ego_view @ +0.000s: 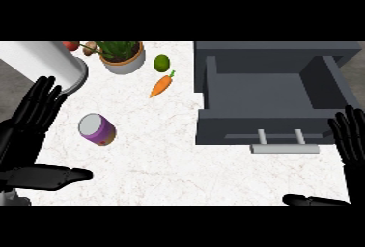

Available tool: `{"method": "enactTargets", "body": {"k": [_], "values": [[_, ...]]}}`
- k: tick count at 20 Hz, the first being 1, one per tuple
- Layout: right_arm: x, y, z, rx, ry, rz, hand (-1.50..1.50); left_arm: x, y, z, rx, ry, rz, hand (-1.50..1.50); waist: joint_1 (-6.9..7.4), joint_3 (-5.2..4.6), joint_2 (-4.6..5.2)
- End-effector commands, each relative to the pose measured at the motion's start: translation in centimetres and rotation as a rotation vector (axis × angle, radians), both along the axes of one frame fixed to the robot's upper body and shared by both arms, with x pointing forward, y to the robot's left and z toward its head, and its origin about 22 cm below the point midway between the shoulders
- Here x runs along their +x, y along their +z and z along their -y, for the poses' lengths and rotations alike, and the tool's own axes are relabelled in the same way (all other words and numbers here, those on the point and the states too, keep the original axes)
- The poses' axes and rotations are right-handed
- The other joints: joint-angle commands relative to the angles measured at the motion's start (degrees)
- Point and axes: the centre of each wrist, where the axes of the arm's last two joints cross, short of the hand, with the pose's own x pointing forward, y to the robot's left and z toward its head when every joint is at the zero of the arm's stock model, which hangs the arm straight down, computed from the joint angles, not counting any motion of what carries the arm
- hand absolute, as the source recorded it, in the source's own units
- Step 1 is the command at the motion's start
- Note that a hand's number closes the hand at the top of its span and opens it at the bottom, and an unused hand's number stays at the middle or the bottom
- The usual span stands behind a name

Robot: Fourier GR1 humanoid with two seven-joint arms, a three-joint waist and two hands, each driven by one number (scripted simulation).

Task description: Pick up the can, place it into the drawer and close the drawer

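A purple can with a grey lid stands upright on the white marble counter, left of centre. The dark grey drawer stands pulled open at the right, its inside empty, and a light grey handle sticks out from its front. My left hand is open at the left edge, fingers pointing up, a short way left of the can and apart from it. Open too is my right hand, at the right edge just beside the drawer's front corner, touching nothing.
A carrot and a green lime lie behind the can. A potted plant stands at the back, with a white cylinder at the back left.
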Motion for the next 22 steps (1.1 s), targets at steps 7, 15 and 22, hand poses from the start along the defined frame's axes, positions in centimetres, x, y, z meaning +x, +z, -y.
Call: {"method": "enactTargets", "body": {"k": [7, 15, 22], "values": [[-0.5, -1.4, 0.0, 0.008, -0.005, -0.005, -1.5, 2.2, -1.5, -1.4, -0.001, 0.032, -0.02, -1.5, -0.02, -0.02, 0.02], [-2.7, -2.2, 2.2, -0.007, -0.003, -0.001, -1.5, 5.2, -4.9, -2.0, -0.001, 0.04, -0.041, -1.5, -0.25, -0.02, 0.03], [-1.5, -2.7, 1.6, 0.001, 0.007, -0.006, -1.5, 5.4, -9.1, -1.0, 0.001, 0.068, -0.059, -1.5, -0.24, -0.03, 0.06]]}}
